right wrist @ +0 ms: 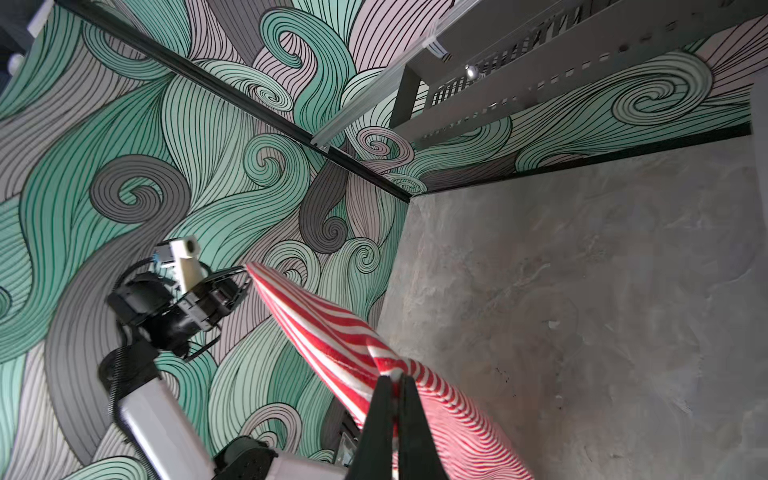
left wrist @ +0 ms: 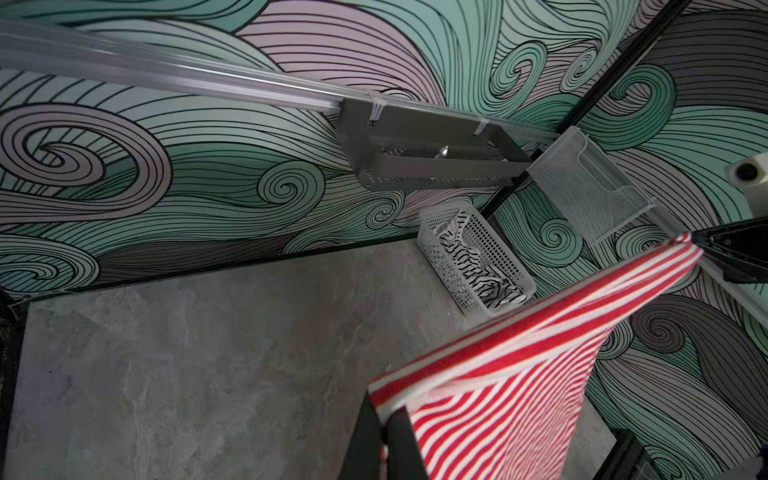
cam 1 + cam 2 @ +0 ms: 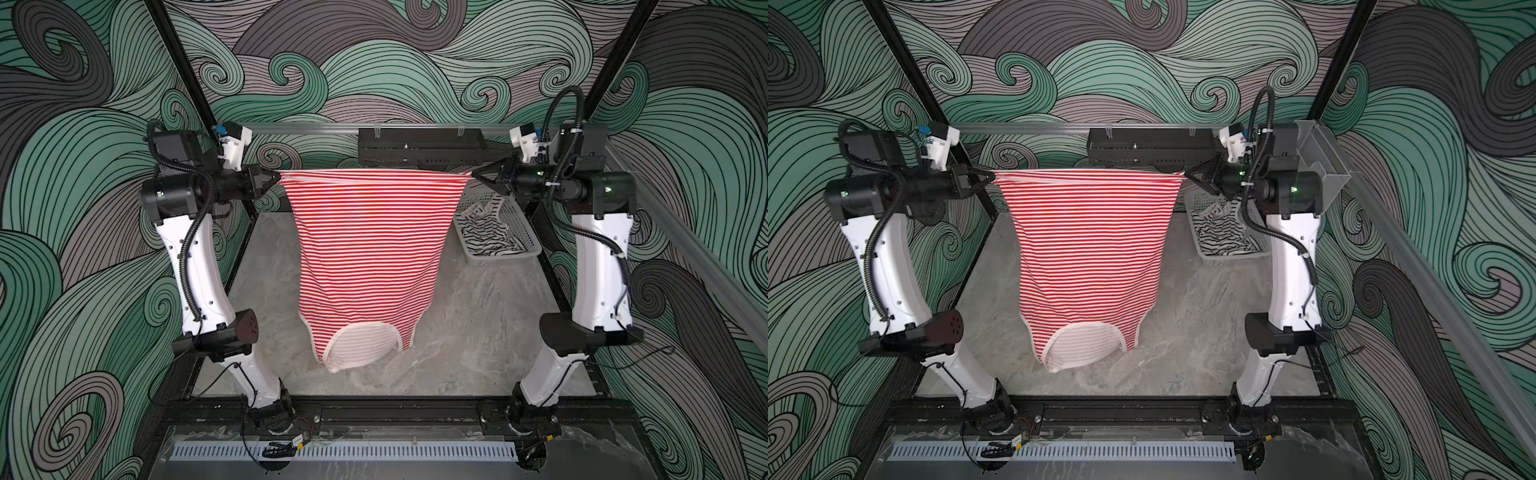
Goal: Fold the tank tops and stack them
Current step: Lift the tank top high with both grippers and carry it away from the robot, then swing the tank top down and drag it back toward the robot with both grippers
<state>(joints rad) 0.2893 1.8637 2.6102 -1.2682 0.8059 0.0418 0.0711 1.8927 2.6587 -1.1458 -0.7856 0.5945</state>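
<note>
In both top views the left tool (image 3: 275,179) and right tool (image 3: 474,176) pinch the hem corners of the red-and-white tank top (image 3: 370,257), stretched aloft between them. The wrist views show jaws clamped on cloth (the black-striped tank top (image 2: 486,278) sits in the basket (image 2: 440,257)). This looks like the spreading step, so next it needs lowering flat onto the counter (image 3: 478,332).

No readable text, labels, brands or numbers anywhere.

Grey marbled table (image 3: 478,332) bears a white basket (image 3: 505,258) at its far right corner.
</note>
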